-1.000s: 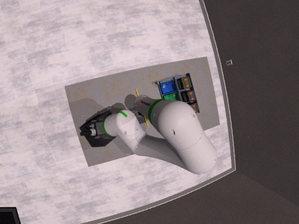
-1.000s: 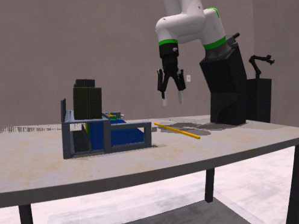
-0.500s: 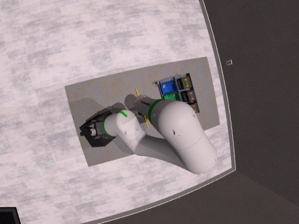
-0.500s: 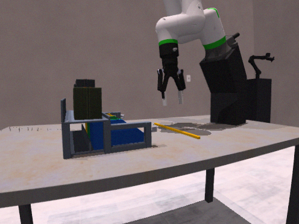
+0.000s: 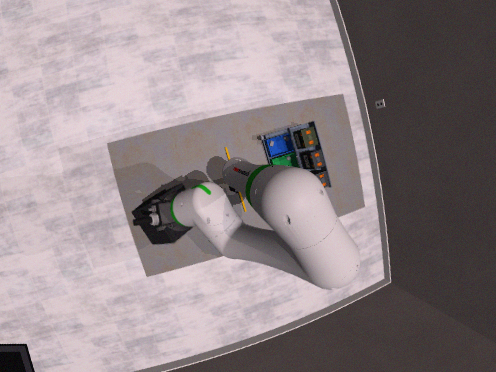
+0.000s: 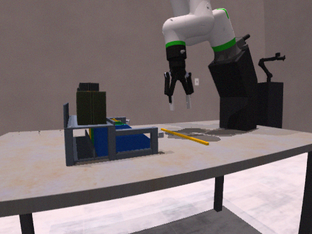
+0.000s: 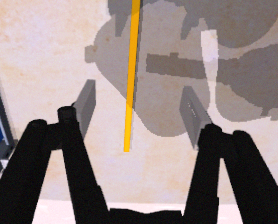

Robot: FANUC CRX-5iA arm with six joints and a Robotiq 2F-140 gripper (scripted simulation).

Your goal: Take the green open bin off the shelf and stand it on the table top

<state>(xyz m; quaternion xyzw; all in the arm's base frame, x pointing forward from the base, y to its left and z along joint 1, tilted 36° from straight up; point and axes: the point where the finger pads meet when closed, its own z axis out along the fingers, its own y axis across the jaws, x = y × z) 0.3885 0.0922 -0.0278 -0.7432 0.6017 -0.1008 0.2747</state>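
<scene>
Green open bin: in the lower front part of the shelf (image 5: 314, 124) (image 6: 111, 142), beside the blue open bin (image 5: 278, 145) (image 6: 135, 139); the bin (image 5: 283, 160) (image 6: 118, 122) is partly covered by the arm from above and mostly behind the blue one in the exterior view.
Bin to gripper: well apart; in the exterior view the bin lies to the left of the gripper (image 6: 180, 104) (image 7: 141, 112) and lower than its fingertips. The wrist view does not show the green bin.
Gripper: partly open, fingers pointing down, with a wide gap between the grey pads (image 7: 194, 115) and nothing held.
Height: the fingertips hang in the air above the table top (image 5: 175, 139) (image 6: 220, 163) (image 7: 45, 50), touching nothing.
Yellow strip: the strip (image 5: 227, 153) (image 6: 185, 136) (image 7: 131, 80) lies on the table top beside the shelf; in the wrist view it appears between the two pads, down on the table surface.
Blue open bin: on the shelf, at the side nearer the exterior camera.
Upper tier: dark boxes (image 5: 306, 138) (image 6: 91, 107) stand upright on it, with orange patches visible from above.
Bin contents: too small and too covered to tell for the green one.
Arm: the white arm (image 5: 310, 209) (image 6: 189, 27) reaches out from a black pedestal (image 5: 165, 229) (image 6: 234, 78) toward the shelf side of the table.
</scene>
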